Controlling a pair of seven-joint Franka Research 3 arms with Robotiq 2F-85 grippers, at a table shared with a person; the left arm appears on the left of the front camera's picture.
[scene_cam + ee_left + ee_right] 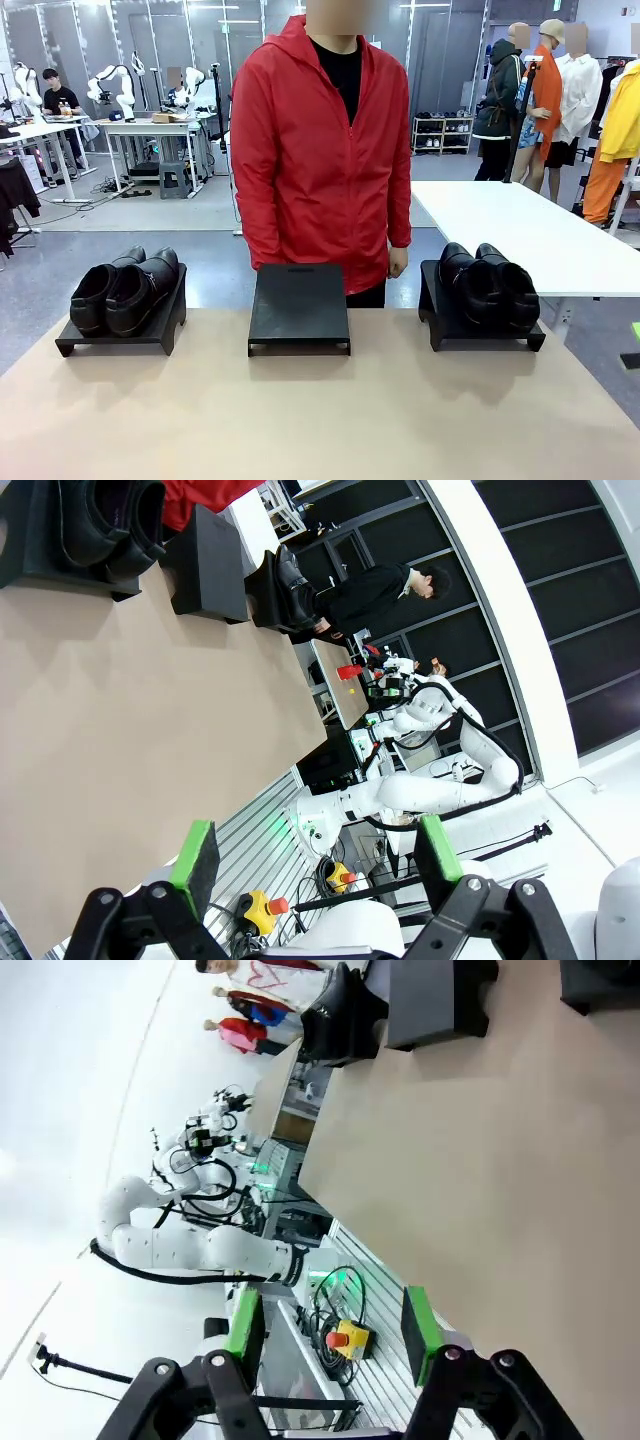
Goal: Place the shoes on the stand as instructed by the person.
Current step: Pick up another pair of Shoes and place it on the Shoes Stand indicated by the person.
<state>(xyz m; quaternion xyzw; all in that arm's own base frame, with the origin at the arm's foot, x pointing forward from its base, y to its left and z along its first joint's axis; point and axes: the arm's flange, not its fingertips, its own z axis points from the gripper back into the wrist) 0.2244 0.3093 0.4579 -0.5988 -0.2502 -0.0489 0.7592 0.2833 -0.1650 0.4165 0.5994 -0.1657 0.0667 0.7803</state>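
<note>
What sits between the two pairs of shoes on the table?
An empty black stand, in the front view, between the left pair and the right pair. The person stands behind it.

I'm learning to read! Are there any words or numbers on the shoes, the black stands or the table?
No readable text anywhere.
Left pair of shoes: plain, no label.
Right pair of shoes: plain.
Middle stand: bare black, no print.
Table: plain tan.
Background items: too small and blurred to read.

- We see one glossy black pair of shoes (125,290) side by side on the left stand (120,335), toes away from us.
- The other pair (490,285) sits likewise on the right stand (485,335) — the person (320,150) in red stands behind.
</note>
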